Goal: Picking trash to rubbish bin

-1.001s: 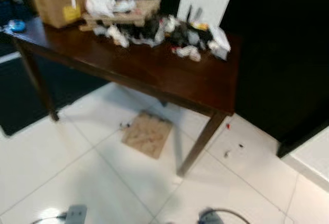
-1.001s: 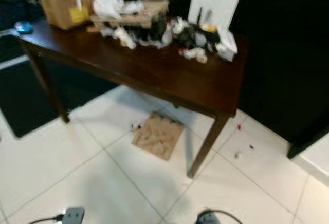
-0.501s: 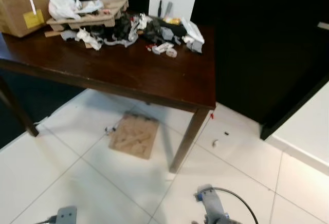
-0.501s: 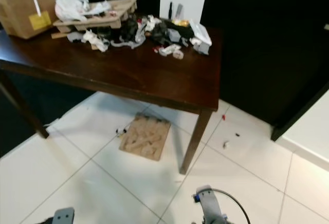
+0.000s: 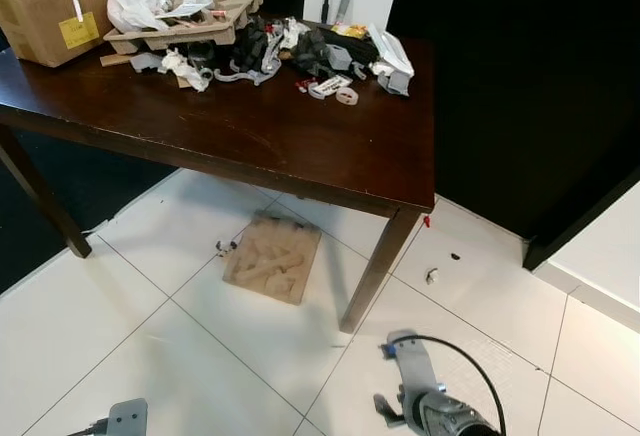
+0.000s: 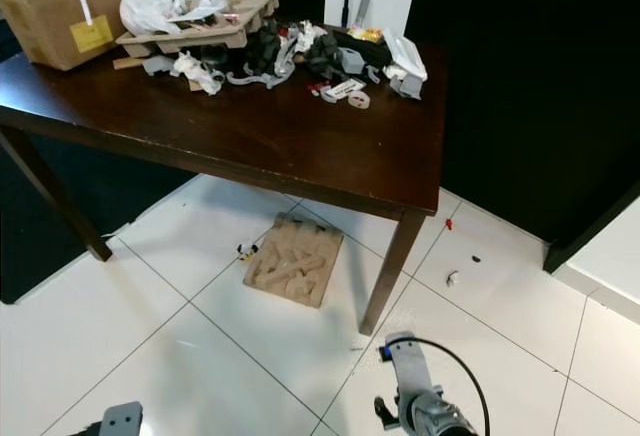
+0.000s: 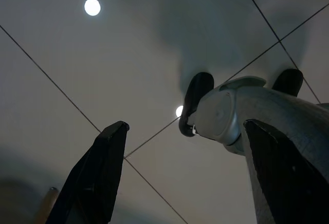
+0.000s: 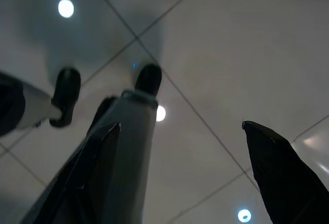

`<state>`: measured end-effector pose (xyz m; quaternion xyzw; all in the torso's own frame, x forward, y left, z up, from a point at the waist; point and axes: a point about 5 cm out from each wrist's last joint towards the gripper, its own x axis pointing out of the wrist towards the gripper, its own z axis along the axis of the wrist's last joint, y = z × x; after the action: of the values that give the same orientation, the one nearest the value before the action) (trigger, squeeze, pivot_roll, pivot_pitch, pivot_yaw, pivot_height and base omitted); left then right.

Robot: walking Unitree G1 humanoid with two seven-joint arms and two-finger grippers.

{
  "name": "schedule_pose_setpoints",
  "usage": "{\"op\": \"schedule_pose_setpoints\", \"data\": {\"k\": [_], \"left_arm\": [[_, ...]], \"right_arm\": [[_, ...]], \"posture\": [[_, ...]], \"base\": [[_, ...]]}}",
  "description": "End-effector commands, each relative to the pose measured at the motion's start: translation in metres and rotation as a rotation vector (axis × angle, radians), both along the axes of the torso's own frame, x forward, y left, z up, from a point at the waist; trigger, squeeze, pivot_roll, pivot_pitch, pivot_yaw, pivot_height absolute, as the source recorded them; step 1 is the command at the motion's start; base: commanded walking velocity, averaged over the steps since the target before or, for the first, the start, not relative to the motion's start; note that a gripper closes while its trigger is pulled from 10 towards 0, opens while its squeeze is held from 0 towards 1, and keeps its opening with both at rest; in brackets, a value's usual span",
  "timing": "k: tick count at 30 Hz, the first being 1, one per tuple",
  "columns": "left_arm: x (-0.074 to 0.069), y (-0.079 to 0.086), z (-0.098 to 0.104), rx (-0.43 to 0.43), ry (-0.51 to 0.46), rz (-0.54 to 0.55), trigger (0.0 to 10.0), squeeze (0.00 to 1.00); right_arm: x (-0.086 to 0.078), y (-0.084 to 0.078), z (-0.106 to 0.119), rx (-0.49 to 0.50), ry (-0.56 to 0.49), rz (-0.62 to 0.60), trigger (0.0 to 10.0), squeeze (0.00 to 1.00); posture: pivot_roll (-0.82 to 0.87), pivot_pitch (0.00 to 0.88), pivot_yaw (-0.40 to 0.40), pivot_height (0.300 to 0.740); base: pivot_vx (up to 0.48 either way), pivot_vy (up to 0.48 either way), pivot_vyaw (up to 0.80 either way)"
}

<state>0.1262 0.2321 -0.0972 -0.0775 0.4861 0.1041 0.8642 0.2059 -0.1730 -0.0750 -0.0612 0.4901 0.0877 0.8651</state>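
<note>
Trash lies heaped on the back of a dark wooden table (image 5: 300,141): crumpled white paper (image 5: 135,1), a cardboard tray (image 5: 215,11), and black and grey scraps (image 5: 300,51). A flat cardboard piece (image 5: 272,259) lies on the white tiles under the table. Small bits (image 5: 430,276) are scattered near the table leg. Both arms hang low, the left arm (image 5: 125,418) and the right arm (image 5: 430,411) at the bottom edge. My left gripper (image 7: 186,125) is open over bare tiles, and my right gripper (image 8: 181,126) is open too, holding nothing.
A brown cardboard box (image 5: 50,6) stands on the table's left end. A tall black cabinet (image 5: 530,86) fills the right side behind the table. A dark mat (image 5: 60,191) lies under the table's left part. Open white tile floor (image 5: 150,346) lies in front of me.
The camera has swung and steadied, so the table sits sharper and more to the left. My right arm shows further into the bottom of the view. The trash has not moved.
</note>
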Motion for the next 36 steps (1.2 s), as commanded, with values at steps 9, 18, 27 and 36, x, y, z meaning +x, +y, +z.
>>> {"op": "schedule_pose_setpoints", "data": {"k": [9,18,27,36], "left_arm": [[-0.012,0.0,-0.004,-0.011,0.036,0.008,10.0,0.0],[-0.012,0.001,-0.004,-0.013,0.033,0.015,10.0,0.0],[-0.013,0.002,-0.004,-0.01,0.037,0.013,10.0,0.0],[-0.013,0.003,-0.003,-0.008,0.036,0.007,10.0,0.0]], "right_arm": [[-0.019,0.002,-0.01,0.03,0.068,0.056,10.0,0.0],[-0.026,0.0,-0.012,0.009,0.097,0.111,10.0,0.0],[-0.029,-0.001,-0.013,0.007,0.104,0.128,10.0,0.0],[-0.035,-0.004,-0.016,-0.006,0.116,0.136,10.0,0.0]], "posture": [[0.21,0.098,-0.045,0.74],[0.22,0.1,-0.048,0.74],[0.22,0.098,-0.048,0.74],[0.22,0.101,-0.047,0.74]], "base": [[0.0,-0.443,0.0],[0.0,-0.445,0.58],[0.0,-0.446,0.79],[0.0,-0.446,0.79]]}}
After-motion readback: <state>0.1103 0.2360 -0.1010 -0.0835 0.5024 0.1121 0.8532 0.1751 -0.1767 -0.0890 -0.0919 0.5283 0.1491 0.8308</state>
